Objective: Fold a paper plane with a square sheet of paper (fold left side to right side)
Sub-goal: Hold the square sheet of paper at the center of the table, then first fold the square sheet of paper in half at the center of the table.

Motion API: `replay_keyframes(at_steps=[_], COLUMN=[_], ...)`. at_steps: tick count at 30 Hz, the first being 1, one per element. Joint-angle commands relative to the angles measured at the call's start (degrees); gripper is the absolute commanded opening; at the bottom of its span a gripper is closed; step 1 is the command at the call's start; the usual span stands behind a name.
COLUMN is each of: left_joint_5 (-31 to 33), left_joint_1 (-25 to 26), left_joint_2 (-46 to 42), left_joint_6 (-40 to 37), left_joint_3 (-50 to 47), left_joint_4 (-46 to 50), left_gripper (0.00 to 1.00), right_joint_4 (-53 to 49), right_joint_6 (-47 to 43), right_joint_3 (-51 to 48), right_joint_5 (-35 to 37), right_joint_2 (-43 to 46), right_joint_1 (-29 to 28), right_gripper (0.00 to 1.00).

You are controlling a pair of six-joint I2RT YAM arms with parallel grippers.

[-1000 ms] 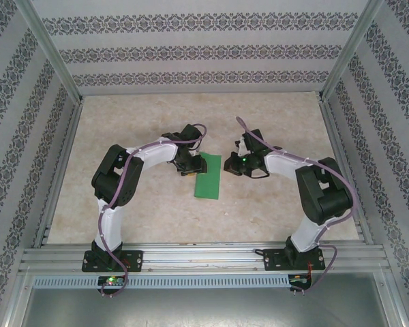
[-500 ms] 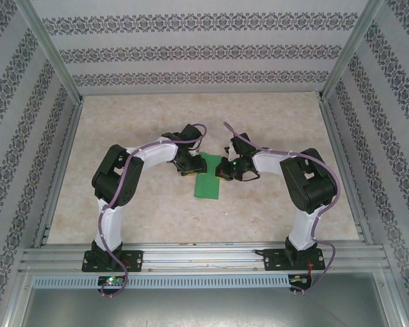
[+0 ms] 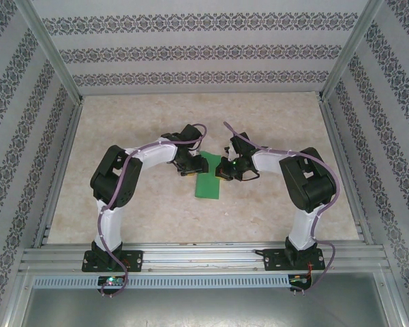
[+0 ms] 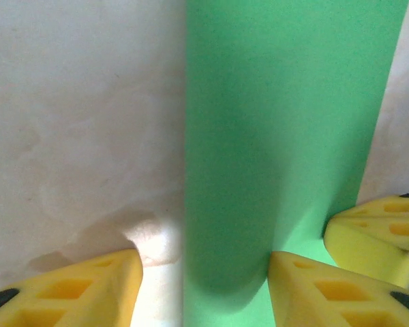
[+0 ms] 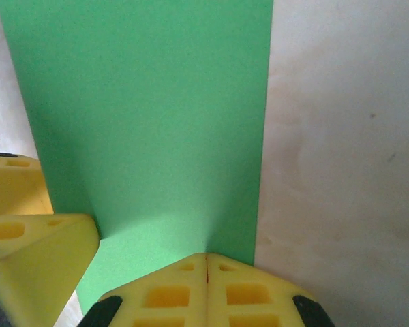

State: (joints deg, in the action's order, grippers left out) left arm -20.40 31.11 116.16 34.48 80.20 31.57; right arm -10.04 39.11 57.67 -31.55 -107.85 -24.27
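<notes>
Start from the base rail [image 3: 204,253] and look straight out from its middle. The square sheet of paper [image 3: 208,185] lies flat on the table [image 3: 143,211] between your two arms, and it already looks folded in half into a narrow strip. Its long axis runs away from the rail, leaning slightly right as it goes. Neither end forms a point yet. The end nearer the rail is free, with nothing touching it.

Both grippers work on the half farther from the rail. Your left gripper [image 3: 189,168] has its fingers apart and straddles the strip's left long edge, with one finger [image 4: 75,289] on bare table and the other on the green. Nothing is clamped between them. That left edge looks soft and rounded, so I judge it to be the fold, not yet pressed sharp.

Your right gripper [image 3: 226,170] has its fingers together, and the tips bear down on the paper just inside its right long edge.

The left arm is the nearer one to the crease. The crease runs lengthwise from those fingers back toward the rail, so any pressing stroke should follow that line.
</notes>
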Motion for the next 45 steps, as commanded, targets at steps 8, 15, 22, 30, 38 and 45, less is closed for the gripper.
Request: replay_keyframes(at_steps=[8, 15, 22, 30, 38, 45], left_joint_5=[0.85, -11.1, -15.75, -12.47, -9.62, -8.71], left_joint_1=[-1.74, -1.57, -1.39, -1.43, -2.17, -3.51], left_joint_2=[-11.06, -8.39, -4.78, -1.8, -0.58, -1.69], left_joint_6=[-4.6, -3.49, -3.04, -3.37, -2.63, -0.94], left_joint_3=[-4.38, -6.45, -6.38, -7.07, -9.79, -14.9], left_joint_4=[-0.38, -8.09, -11.5, -11.45, -11.99, -14.28], left_gripper=[0.55, 0.24, 0.14, 0.14, 0.14, 0.14], right_joint_4=[-7.37, -7.84, -8.51, -9.75, -11.59, -13.27], right_joint_6=[-0.8, -0.95, -1.23, -2.0, -3.05, -3.93], right_joint_3=[0.12, 0.2, 0.2, 0.37, 0.71, 0.89], right_joint_5=[5.44, 5.95, 6.57, 7.35, 8.68, 9.92], right_joint_2=[-2.79, -3.24, -3.67, -3.9, -4.25, -4.95], right_joint_1=[-0.53, -0.51, -0.51, -0.51, -0.51, -0.26], right_gripper=[0.0, 0.0, 0.0, 0.0, 0.0, 0.0])
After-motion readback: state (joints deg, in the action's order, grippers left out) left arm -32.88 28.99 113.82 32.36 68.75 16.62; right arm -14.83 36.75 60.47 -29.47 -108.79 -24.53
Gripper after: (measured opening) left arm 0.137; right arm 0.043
